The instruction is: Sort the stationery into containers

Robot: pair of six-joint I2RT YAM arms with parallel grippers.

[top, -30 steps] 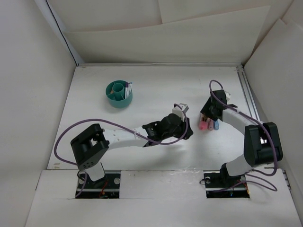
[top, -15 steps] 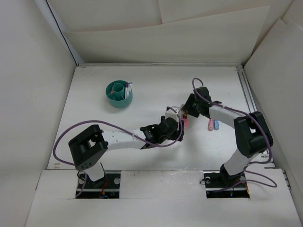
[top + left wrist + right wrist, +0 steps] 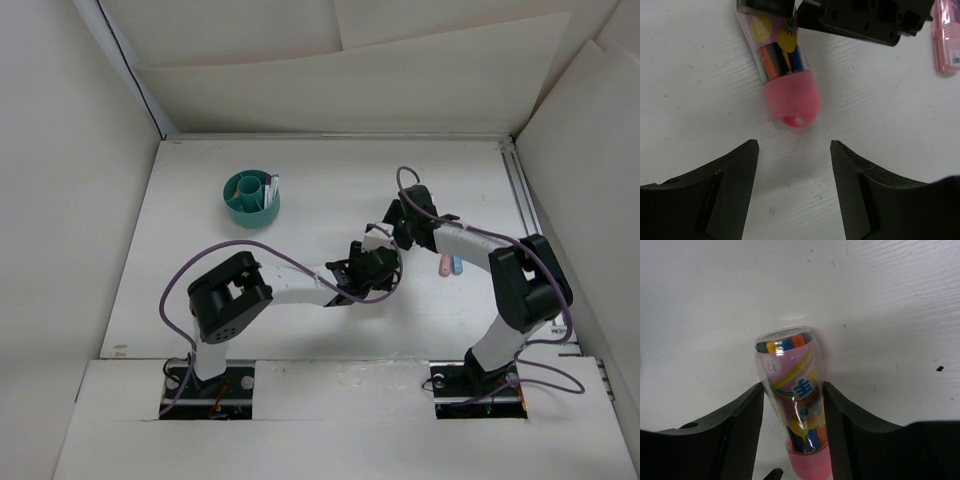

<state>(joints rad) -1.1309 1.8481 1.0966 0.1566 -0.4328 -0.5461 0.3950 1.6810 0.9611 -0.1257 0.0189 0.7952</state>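
Clamping pink-capped clear tube of coloured sticks in right gripper point(image 3: 792, 390) at centre of table point(image 3: 320, 170), forearm reaching in from 3 o'clock, while facing its cap with open-jawed left gripper point(image 3: 794, 146), well apart from teal cup point(image 3: 251, 199) at 10 o'clock.

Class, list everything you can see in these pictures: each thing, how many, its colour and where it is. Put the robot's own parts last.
desk cup: one, teal, far left part of the table.
pens: white, standing in the desk cup; number too small to tell.
orange piece: one, inside the desk cup, left side.
pink-capped piece: one, clear body, mid-table, between the right gripper's fingers.
pink piece: one, lying on the table, right of centre.
blue piece: one, beside the pink piece.
table: one, white.
left gripper: black, open, facing the pink cap.
right gripper: black, shut on the pink-capped piece.
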